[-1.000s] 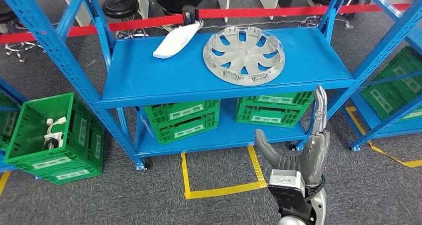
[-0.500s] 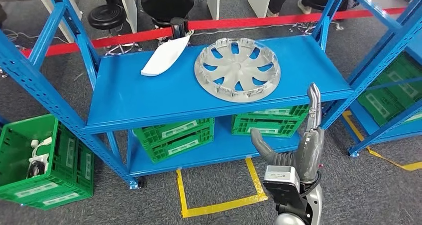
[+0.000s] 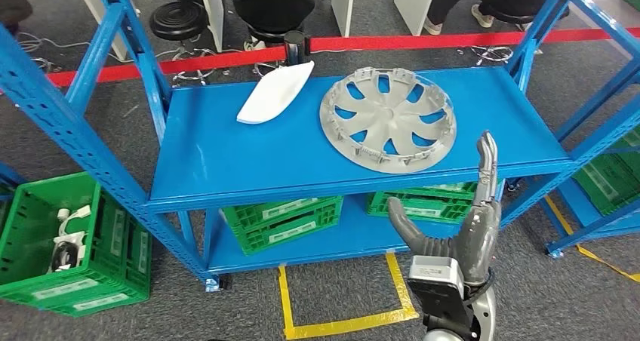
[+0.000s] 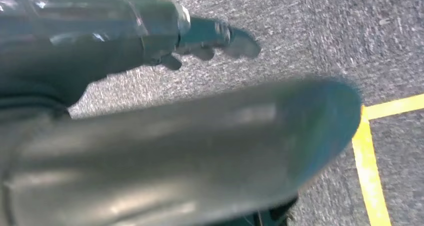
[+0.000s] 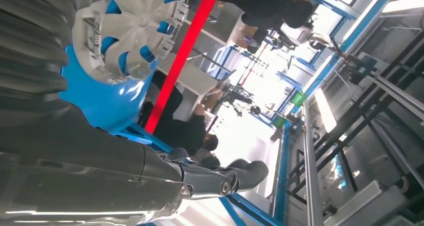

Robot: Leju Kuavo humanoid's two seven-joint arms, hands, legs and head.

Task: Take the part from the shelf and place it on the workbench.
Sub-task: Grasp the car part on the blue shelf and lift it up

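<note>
A grey wheel cover [image 3: 388,119] lies flat on the top board of the blue shelf [image 3: 226,160], right of centre; it also appears in the right wrist view as the wheel cover [image 5: 130,33]. A white curved part [image 3: 275,92] lies at the back of the same board. My right hand [image 3: 460,228] is raised in front of the shelf, fingers straight and apart, holding nothing; in its own wrist view the hand [image 5: 150,181] is empty too. My left hand [image 4: 150,136] hangs over the grey carpet, blurred, with nothing in it.
Green crates [image 3: 281,222] stand on the lower board, and another green crate [image 3: 68,243] with white parts sits on the floor at the left. Yellow tape [image 3: 347,322] marks the carpet. A red barrier tape [image 3: 189,60] and seated people are behind the shelf.
The camera has shifted, so the shelf now sits lower and further right in the picture. My right hand stays raised and empty in front of the shelf.
</note>
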